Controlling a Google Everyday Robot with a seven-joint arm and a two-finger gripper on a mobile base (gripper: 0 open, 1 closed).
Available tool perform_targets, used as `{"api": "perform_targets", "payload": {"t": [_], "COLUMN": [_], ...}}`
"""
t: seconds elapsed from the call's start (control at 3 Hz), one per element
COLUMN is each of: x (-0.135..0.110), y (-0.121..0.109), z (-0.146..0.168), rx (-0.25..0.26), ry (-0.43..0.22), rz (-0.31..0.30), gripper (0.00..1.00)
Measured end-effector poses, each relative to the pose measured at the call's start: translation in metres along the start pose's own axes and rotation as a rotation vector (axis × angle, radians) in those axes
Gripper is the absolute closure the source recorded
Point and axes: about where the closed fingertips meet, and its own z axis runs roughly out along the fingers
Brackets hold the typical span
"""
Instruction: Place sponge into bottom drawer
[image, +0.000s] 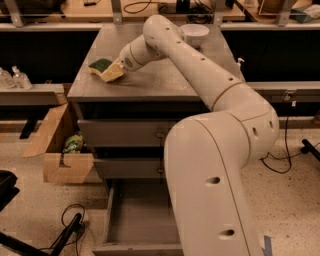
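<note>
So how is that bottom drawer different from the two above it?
The bottom drawer is pulled out; the top drawer and middle drawer are pushed in. The bottom drawer shows its bare floor; the other two show only flat fronts with small knobs. All are grey, in one cabinet. The gripper is over the cabinet top, at the sponge.
</note>
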Motion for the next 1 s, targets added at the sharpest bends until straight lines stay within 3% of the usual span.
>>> {"api": "perform_targets", "payload": {"t": [0.33, 0.67, 1.0], "x": [-0.001, -0.017, -0.027], "y": [0.000, 0.019, 0.061], "z": [-0.001, -0.050, -0.123], "rx": [0.000, -0.003, 0.010], "ry": [0.000, -0.024, -0.043], "rz": [0.000, -0.057, -0.132], "gripper": [1.00, 1.00, 1.00]}}
